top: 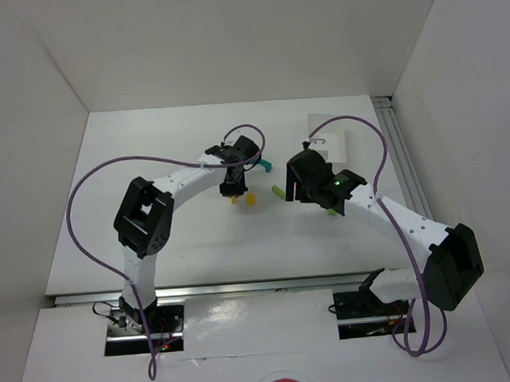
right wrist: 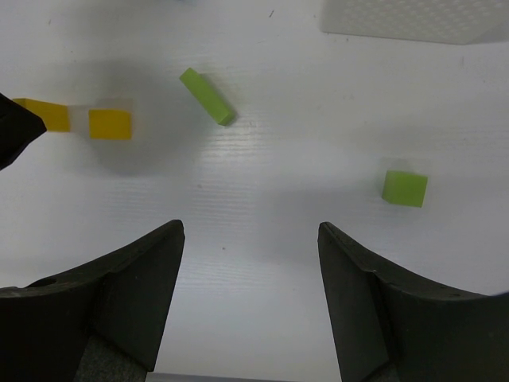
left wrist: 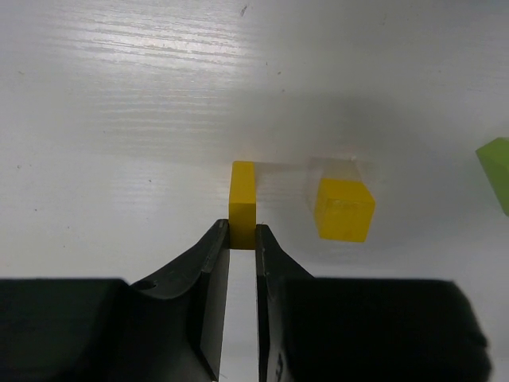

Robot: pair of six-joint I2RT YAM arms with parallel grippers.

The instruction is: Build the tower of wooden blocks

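Grip first: our left gripper [left wrist: 242,235] is pinched narrowly on the near end of a long yellow wooden block [left wrist: 242,191], with a yellow wooden cube [left wrist: 343,208] just beside it. Our right gripper [right wrist: 250,231] gapes wide, holding nothing; a lime-green wooden bar [right wrist: 207,96] and a lime-green wooden cube [right wrist: 404,189] lie ahead. Farther off, the teal wooden arch [top: 266,165] sits apart.

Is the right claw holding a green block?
No, the right gripper is open and empty; the long green block and the green cube lie loose ahead of it.

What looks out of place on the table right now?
Nothing damaged or spilled. The blocks lie scattered, none stacked: the long lime-green block lies flat and slanted, apart from the green cube and the yellow cube. The left jaws pinch a yellow block.
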